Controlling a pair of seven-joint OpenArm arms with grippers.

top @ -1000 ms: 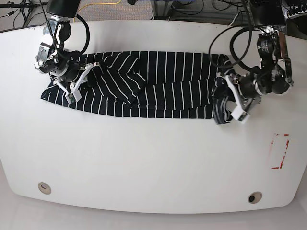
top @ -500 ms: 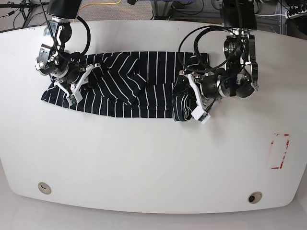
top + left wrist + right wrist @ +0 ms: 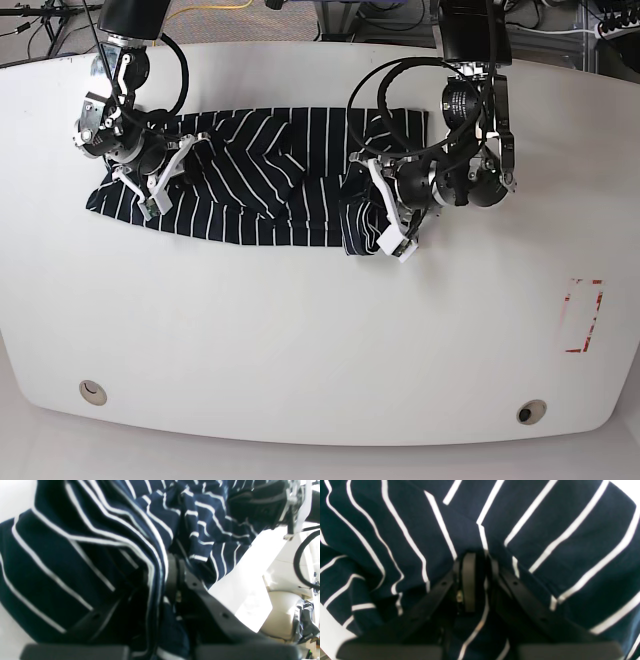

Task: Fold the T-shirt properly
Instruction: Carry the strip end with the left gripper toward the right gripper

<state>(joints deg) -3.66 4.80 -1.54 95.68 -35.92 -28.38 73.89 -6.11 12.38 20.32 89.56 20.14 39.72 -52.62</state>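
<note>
The T-shirt [image 3: 270, 180], dark with thin white stripes, lies stretched across the far half of the white table [image 3: 300, 330]. My left gripper [image 3: 372, 222] is shut on its right end, which is bunched and folded over toward the shirt's middle. In the left wrist view the fingertips [image 3: 172, 577] pinch a thick fold of striped cloth [image 3: 75, 567]. At the shirt's left end my right gripper [image 3: 150, 185] is shut on the fabric. Seen from the right wrist, its black fingers [image 3: 468, 580] close on the cloth [image 3: 545, 530].
A red-outlined rectangle [image 3: 583, 316] is marked on the table at the right. Two round holes [image 3: 92, 391] [image 3: 531, 411] sit near the front edge. Cables and stands crowd the floor beyond the far edge.
The left gripper has carried the shirt's right end leftward, over the body of the shirt, shortening the spread. The right gripper has stayed put on the left end.
</note>
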